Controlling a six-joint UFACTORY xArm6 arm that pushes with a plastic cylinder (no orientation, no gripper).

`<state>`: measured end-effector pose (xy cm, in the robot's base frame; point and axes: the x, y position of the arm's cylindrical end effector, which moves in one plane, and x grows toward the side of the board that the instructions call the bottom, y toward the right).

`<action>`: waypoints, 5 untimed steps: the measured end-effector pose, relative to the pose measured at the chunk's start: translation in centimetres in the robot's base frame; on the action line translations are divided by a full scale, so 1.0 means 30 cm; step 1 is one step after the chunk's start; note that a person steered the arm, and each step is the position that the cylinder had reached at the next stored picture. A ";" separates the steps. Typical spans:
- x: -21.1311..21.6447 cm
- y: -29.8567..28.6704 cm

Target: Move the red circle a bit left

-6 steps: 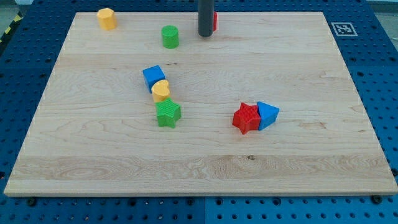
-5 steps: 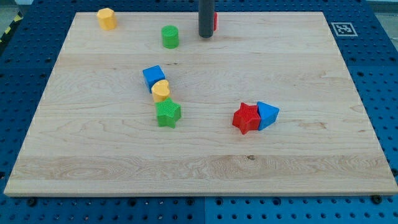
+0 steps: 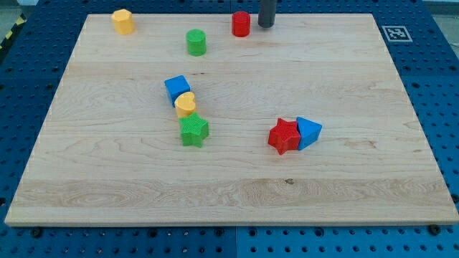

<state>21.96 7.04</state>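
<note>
Where the wooden board (image 3: 237, 193) meets the view's top edge, my tip (image 3: 266, 26) down on the wood, just at 3 o'clock of the red circle (image 3: 241, 24), perhaps a sliver apart from it, though hard to say at this angle. No jaws here to report on: only a straight dark rod, its upper part cut off by the frame. Red circle upright near the board's top edge, a little right of centre. At 9 o'clock of it, near, the green cylinder (image 3: 196, 41); further toward 9 o'clock, well apart, the yellow hexagon-like block (image 3: 122, 21) by the top left corner. Mid-board, a touching chain: blue cube (image 3: 177, 88), then yellow rounded block (image 3: 186, 104) at its 5 o'clock, then green star (image 3: 193, 130) at 6 o'clock. Toward 3 o'clock of that star, well apart, red star (image 3: 284, 136) touching blue triangular block (image 3: 308, 132). Printed marker tag (image 3: 394, 33) at the top right corner.
</note>
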 end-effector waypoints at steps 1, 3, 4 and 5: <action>0.000 -0.001; 0.010 -0.041; 0.010 -0.068; 0.010 -0.104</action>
